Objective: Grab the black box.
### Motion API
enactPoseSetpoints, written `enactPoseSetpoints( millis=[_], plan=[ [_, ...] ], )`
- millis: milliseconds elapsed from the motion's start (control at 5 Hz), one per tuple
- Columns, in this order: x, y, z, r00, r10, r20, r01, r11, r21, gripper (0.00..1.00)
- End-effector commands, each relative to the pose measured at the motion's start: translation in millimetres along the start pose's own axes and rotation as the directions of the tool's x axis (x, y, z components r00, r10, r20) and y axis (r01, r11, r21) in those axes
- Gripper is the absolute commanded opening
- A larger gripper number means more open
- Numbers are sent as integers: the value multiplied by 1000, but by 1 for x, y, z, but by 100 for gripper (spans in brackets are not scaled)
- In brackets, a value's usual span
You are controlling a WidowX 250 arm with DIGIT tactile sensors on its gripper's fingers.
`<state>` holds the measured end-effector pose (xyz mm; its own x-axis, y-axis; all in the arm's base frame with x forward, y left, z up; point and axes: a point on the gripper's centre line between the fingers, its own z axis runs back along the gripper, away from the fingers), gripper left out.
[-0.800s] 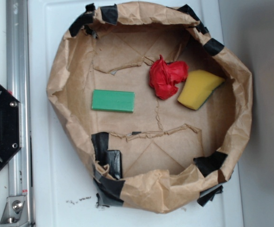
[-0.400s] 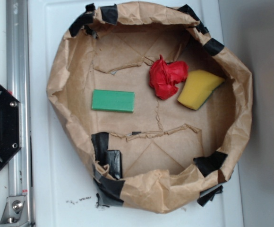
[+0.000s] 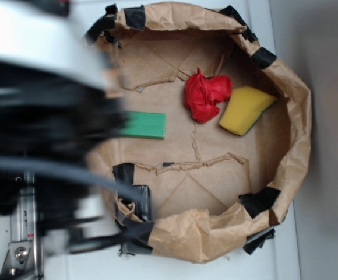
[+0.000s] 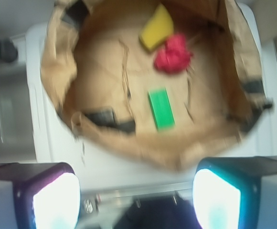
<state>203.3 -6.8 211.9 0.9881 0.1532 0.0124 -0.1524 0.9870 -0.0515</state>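
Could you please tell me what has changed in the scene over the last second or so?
The robot arm has swung into the exterior view from the left, blurred with motion, and now covers the left end of the green block. The gripper is open and holds nothing. The black box, red cloth, yellow sponge and paper-lined bin lie as before.

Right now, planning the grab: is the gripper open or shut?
Open. In the wrist view the gripper shows two fingers far apart with nothing between them; the black box lies untouched.
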Motion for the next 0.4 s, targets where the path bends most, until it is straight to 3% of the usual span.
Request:
enactPoseSetpoints(
  millis=[0,200],
  plan=[
    [28,13,-42,931,358,-75,-359,933,-2,100],
    [28,19,-63,862,489,-134,-491,871,15,100]
  ],
)
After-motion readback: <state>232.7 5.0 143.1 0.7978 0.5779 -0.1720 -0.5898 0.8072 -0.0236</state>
